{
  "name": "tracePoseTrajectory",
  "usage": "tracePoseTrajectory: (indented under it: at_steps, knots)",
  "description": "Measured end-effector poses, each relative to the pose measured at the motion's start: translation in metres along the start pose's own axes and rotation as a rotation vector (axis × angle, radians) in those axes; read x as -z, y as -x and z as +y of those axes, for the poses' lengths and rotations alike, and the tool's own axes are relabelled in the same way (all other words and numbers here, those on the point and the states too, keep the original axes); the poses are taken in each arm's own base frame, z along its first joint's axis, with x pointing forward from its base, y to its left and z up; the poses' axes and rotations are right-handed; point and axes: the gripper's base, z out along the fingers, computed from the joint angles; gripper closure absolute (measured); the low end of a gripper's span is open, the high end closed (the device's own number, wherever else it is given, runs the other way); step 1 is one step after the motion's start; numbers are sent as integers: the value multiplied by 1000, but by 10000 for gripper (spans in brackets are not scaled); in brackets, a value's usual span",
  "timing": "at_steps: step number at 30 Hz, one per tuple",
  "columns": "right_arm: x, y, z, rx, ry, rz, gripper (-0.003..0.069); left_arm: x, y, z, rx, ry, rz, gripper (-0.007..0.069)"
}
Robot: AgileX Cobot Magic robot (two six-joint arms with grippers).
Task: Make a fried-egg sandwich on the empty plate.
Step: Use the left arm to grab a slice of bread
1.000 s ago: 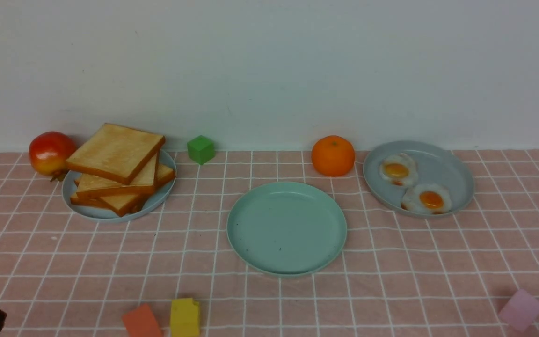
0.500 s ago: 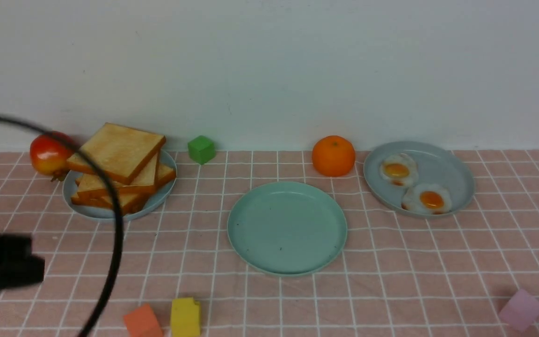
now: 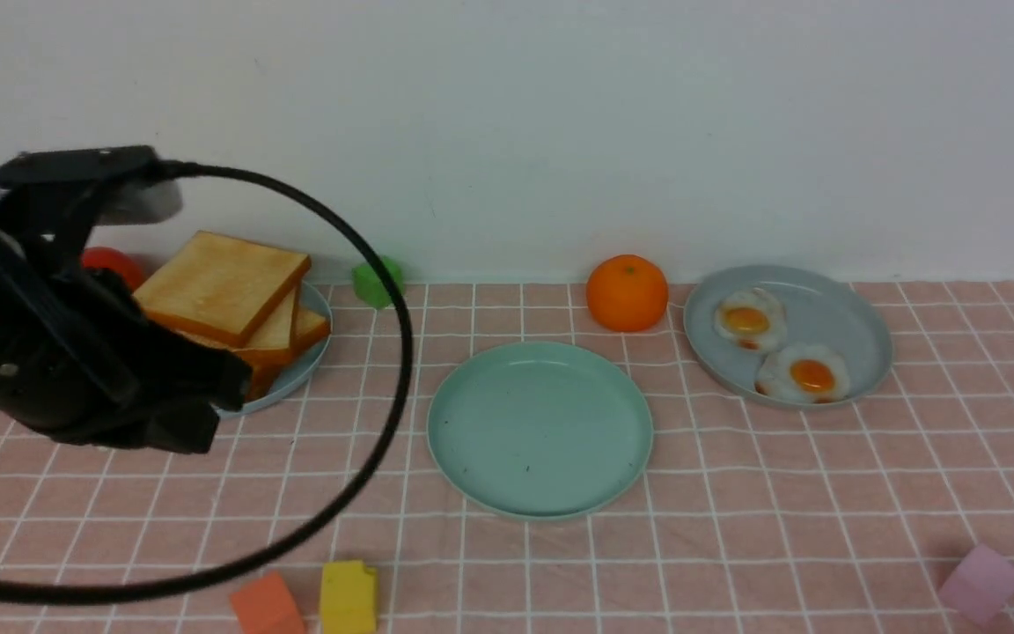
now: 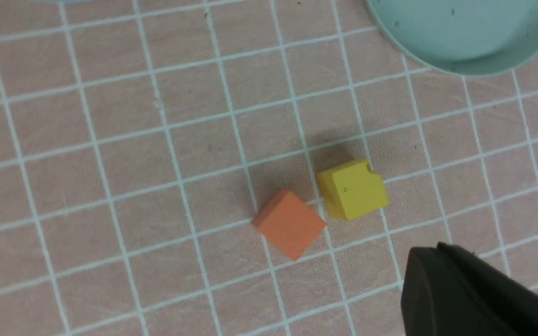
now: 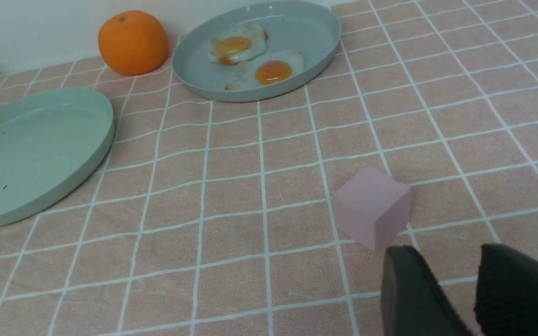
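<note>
A stack of golden-brown toast slices (image 3: 221, 286) lies on a grey-blue plate (image 3: 306, 365) at the back left. The empty mint-green plate (image 3: 540, 429) sits in the middle and also shows in the left wrist view (image 4: 460, 32) and the right wrist view (image 5: 31, 149). Two fried eggs (image 3: 746, 319) (image 3: 806, 374) lie on a grey-blue plate (image 3: 850, 330) at the back right. My left arm (image 3: 76, 352) hangs in front of the toast plate, hiding its near left part. My left gripper (image 4: 425, 254) is shut and empty above the cloth. My right gripper (image 5: 451, 252) is slightly open and empty, just in front of a pink cube (image 5: 371, 207).
An orange (image 3: 627, 292) sits between the mint plate and the egg plate. A green cube (image 3: 375, 280) and a red fruit (image 3: 106, 262) stand at the back. An orange cube (image 3: 268, 606) and a yellow cube (image 3: 348, 597) lie at the front left. My arm's black cable (image 3: 384, 405) loops over the left side.
My left arm has risen from the lower left corner and moved up and right, now covering part of the toast plate and the red fruit. Nothing on the table has moved.
</note>
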Motion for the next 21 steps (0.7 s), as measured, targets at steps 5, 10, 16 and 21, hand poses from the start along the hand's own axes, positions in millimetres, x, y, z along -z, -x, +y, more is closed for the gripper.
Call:
tracePoseTrajectory:
  at_steps: [5, 10, 16, 21]
  knots:
    - [0, 0, 0, 0, 0, 0, 418, -9, 22, 12, -10, 67, -1, 637]
    - [0, 0, 0, 0, 0, 0, 418, -42, 71, 37, 27, 118, 4, 637]
    - [0, 0, 0, 0, 0, 0, 418, -96, 124, 62, 8, 178, 7, 624]
    - [0, 0, 0, 0, 0, 0, 418, -131, 142, 72, -69, 203, 29, 511]
